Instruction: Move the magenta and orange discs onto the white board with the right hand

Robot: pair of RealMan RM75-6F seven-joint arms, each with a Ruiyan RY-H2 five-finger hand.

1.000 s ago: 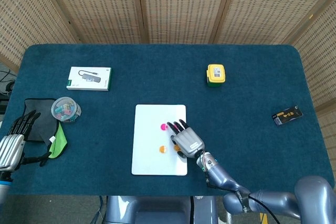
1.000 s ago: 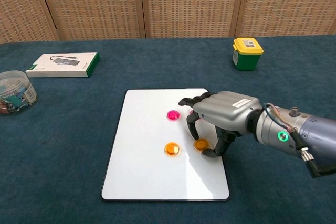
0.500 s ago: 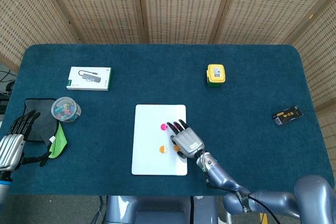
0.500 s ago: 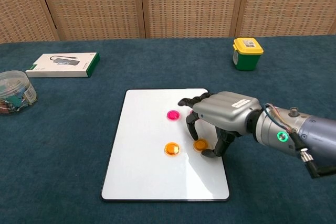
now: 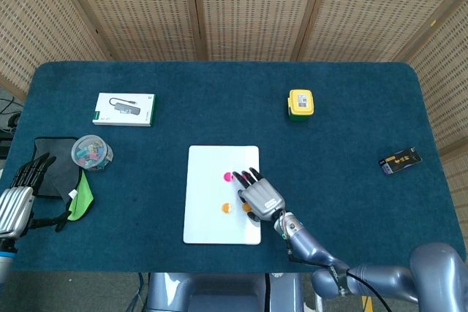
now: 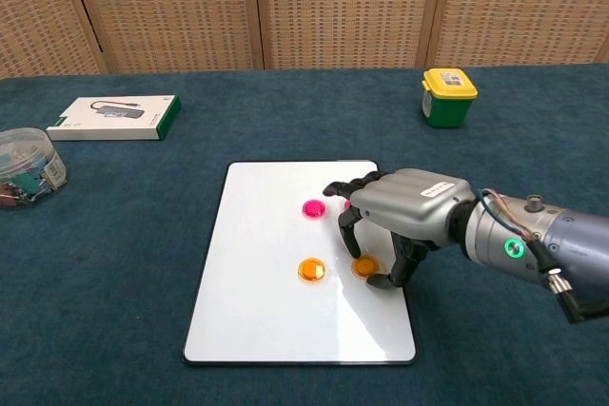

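The white board [image 5: 208,180] [image 6: 266,235] lies at the table's middle front. On it rest a magenta disc [image 5: 228,177] [image 6: 313,207] and an orange disc [image 5: 226,208] [image 6: 310,270]. A second orange disc [image 6: 364,266] [image 5: 246,207] lies on the board near its right edge, under my right hand [image 5: 259,196] [image 6: 404,206]. That hand arches over the disc with fingertips pointing down on either side of it and apart, holding nothing that I can see. My left hand [image 5: 22,188] rests at the table's left edge, fingers stretched out and empty.
A yellow-and-green box [image 5: 300,104] [image 6: 448,96] stands at the back right. A white-and-green carton [image 5: 124,109] [image 6: 116,117] lies at the back left. A clear jar of clips [image 5: 91,153] [image 6: 29,168] sits by black and green cloths [image 5: 58,173]. A black packet [image 5: 400,160] lies far right.
My right hand has stayed over the orange disc by the right edge. The left hand and the other discs have not moved.
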